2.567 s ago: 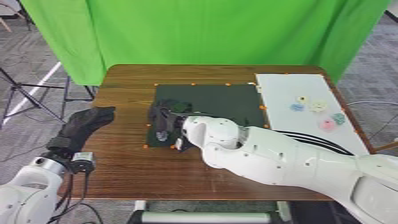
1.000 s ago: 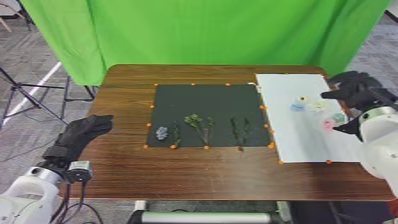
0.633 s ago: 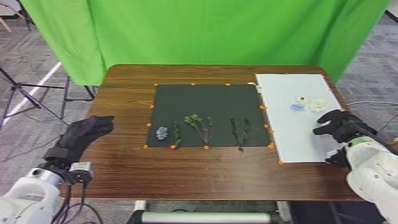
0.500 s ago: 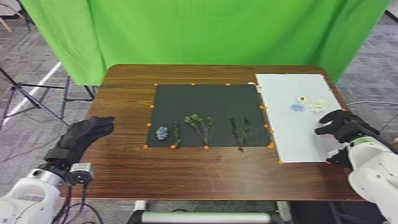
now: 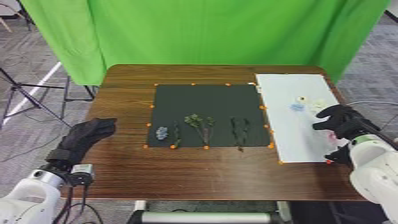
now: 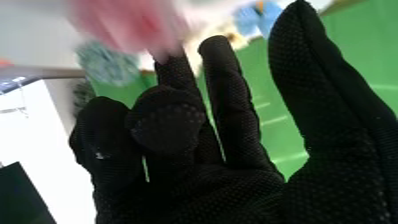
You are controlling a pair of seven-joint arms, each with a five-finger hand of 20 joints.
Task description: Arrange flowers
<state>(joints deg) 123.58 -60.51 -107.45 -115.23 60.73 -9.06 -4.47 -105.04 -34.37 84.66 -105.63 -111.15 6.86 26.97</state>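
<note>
My right hand (image 5: 347, 123) is over the white sheet's right part, close to a pink flower (image 5: 333, 135). In the right wrist view my right hand (image 6: 209, 185) is open, and a pink flower (image 6: 124, 22) sits just beyond its fingertips with a teal flower (image 6: 109, 62) beside it. A blue flower (image 5: 297, 107) and a cream flower (image 5: 317, 104) lie on the sheet. On the dark mat, a bluish-grey flower cluster (image 5: 162, 133) and green stems (image 5: 199, 126) lie spread out. My left hand (image 5: 87, 134) hovers open left of the mat.
The white sheet (image 5: 298, 145) covers the table's right side, next to the dark mat (image 5: 206, 102). Orange markers line their edges. Brown wooden table (image 5: 213, 175) surrounds them, and a green curtain (image 5: 222, 35) hangs behind.
My right hand has left the dark mat and swung right over the white sheet. Lately it has shifted slightly, and the pink flower shows beside it again.
</note>
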